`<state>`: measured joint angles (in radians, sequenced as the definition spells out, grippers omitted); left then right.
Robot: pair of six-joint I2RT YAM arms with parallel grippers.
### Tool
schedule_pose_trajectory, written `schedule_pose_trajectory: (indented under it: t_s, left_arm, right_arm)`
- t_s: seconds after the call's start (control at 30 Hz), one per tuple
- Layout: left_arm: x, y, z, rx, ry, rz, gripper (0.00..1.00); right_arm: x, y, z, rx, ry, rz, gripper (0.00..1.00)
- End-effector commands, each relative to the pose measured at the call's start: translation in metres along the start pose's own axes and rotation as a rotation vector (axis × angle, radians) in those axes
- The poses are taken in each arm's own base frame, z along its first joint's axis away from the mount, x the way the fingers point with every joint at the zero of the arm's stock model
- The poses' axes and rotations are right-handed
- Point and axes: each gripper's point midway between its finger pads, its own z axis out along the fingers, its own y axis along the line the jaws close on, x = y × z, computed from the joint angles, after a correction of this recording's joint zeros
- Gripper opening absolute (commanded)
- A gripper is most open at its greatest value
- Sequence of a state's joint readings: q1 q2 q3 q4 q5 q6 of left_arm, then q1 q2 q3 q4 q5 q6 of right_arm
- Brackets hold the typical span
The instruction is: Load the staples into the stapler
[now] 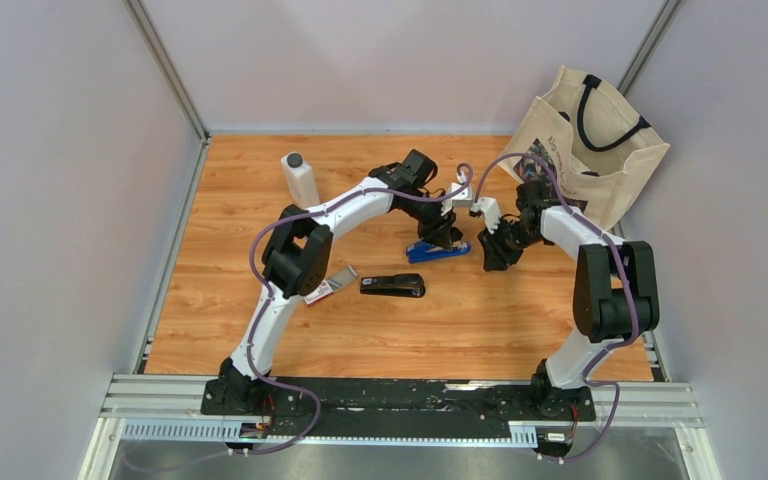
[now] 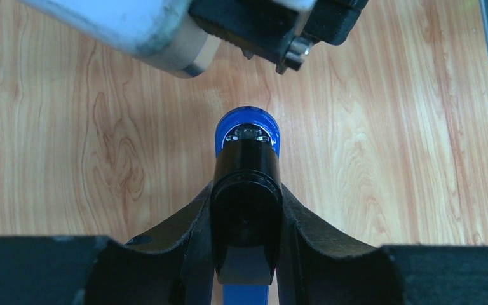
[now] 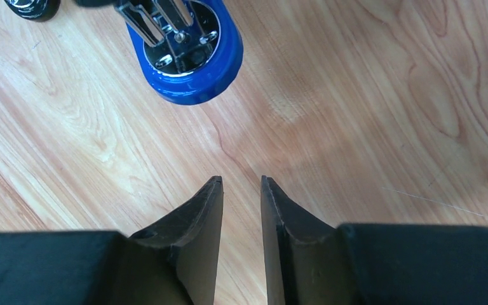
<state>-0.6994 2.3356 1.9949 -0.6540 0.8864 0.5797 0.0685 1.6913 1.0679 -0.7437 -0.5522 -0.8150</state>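
A blue stapler (image 1: pixel 438 251) with a black top lies at mid-table. My left gripper (image 1: pixel 447 232) is shut on its black top arm (image 2: pixel 248 190); the blue base's rounded front (image 2: pixel 248 126) shows beyond the jaws. In the right wrist view the stapler's front end (image 3: pixel 190 63) shows its metal magazine, raised open above the blue base. My right gripper (image 1: pixel 490 255) stands just right of the stapler, slightly open and empty (image 3: pixel 241 184) above bare wood. The white-and-red staples box (image 1: pixel 326 287) lies to the left, partly hidden by my left arm's elbow.
A second, black stapler (image 1: pixel 393 286) lies in front of the blue one. A white bottle (image 1: pixel 300 178) stands at the back left. A canvas tote bag (image 1: pixel 585 140) leans at the back right. Grey walls enclose the table. The right arm's wrist (image 2: pixel 165 32) shows in the left wrist view.
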Motion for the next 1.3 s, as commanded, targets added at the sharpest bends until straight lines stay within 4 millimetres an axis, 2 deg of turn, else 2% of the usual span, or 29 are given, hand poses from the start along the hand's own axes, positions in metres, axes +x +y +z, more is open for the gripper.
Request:
schedule_pose_trajectory:
  t_s: [0.0, 0.23, 0.47, 0.57, 0.6, 0.7, 0.83, 0.87, 0.9, 1.0, 1.03, 1.07, 1.13, 1.27]
  left_arm:
    - [-0.028, -0.009, -0.009, -0.035, -0.011, 0.074, 0.33]
    - [-0.013, -0.022, 0.007, -0.043, 0.142, 0.168, 0.43]
    - [0.007, -0.032, 0.03, -0.085, 0.317, 0.276, 0.54]
    - [0.012, -0.027, 0.031, -0.113, 0.349, 0.284, 0.59]
    - [0.01, -0.024, 0.029, -0.133, 0.353, 0.287, 0.62]
    - [-0.003, -0.017, 0.017, -0.198, 0.349, 0.294, 0.69]
    - [-0.041, -0.023, -0.021, -0.272, 0.273, 0.262, 0.74]
    - [-0.054, -0.028, -0.036, -0.292, 0.245, 0.252, 0.84]
    - [-0.067, -0.033, -0.053, -0.321, 0.215, 0.245, 0.86]
    - [-0.083, -0.048, -0.109, -0.417, 0.169, 0.189, 0.86]
    - [-0.084, -0.056, -0.131, -0.455, 0.153, 0.166, 0.86]
    - [-0.087, -0.066, -0.154, -0.493, 0.13, 0.154, 0.87]
    - [-0.07, -0.076, -0.2, -0.583, 0.087, 0.062, 0.87]
    - [-0.055, -0.107, -0.297, -0.809, -0.049, -0.128, 0.87]
  right_arm:
    - [-0.018, -0.008, -0.01, 0.035, -0.041, 0.01, 0.32]
    - [-0.015, -0.021, -0.032, 0.189, -0.018, 0.062, 0.35]
    - [-0.014, -0.022, -0.073, 0.352, -0.057, 0.099, 0.43]
    - [-0.011, -0.018, -0.089, 0.389, -0.083, 0.108, 0.47]
    - [-0.007, -0.021, -0.099, 0.414, -0.099, 0.128, 0.48]
    - [-0.009, -0.009, -0.12, 0.439, -0.139, 0.121, 0.52]
    - [-0.014, 0.01, -0.146, 0.483, -0.192, 0.101, 0.63]
    - [-0.016, 0.013, -0.153, 0.506, -0.207, 0.105, 0.67]
    - [-0.016, 0.015, -0.159, 0.528, -0.216, 0.116, 0.71]
    - [-0.02, 0.025, -0.177, 0.578, -0.263, 0.148, 0.93]
    - [-0.021, 0.028, -0.184, 0.601, -0.285, 0.16, 1.0]
    - [-0.023, 0.031, -0.19, 0.622, -0.31, 0.17, 1.0]
    - [-0.028, 0.037, -0.203, 0.661, -0.369, 0.189, 1.0]
    - [-0.044, 0.047, -0.235, 0.743, -0.505, 0.206, 1.0]
